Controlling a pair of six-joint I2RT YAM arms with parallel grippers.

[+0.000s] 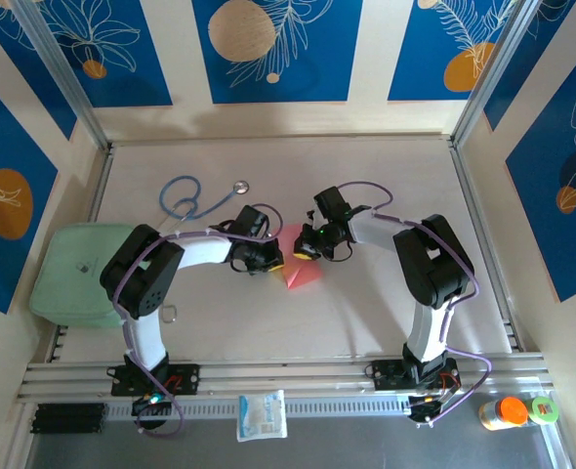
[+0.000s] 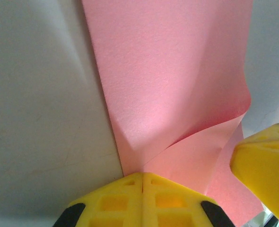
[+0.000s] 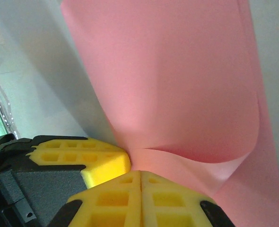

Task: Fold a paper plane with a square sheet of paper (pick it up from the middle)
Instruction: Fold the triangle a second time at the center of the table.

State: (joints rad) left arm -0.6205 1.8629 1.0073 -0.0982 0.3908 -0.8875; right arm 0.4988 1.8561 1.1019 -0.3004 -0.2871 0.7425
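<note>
Closest in, left gripper: yellow pads pressed flat together, clamped on the near edge of the square sheet of paper. Likewise right gripper: clenched on the same edge, right alongside its partner, the two pairs of fingertips almost touching. Just past the pinch, salmon-pink paper in two layers, one flap bowed up and curling over the other; soft curve only, no pressed crease to be seen. Further out, sheet running straight away from both grippers as a plain, unmarked band over the pale table; cannot tell whether its far end rests on the surface or hangs clear. From above, sheet near mid-table, between and just below the two wrists, one corner pointing toward the arm bases. Judged early in the task: pickup done and a first fold perhaps under way, but no centre crease, no nose, no wings; flattening and every later fold left to do. Well apart from the work: white packet at the near rail, green pad at far left, blue stethoscope beyond the left arm.
</note>
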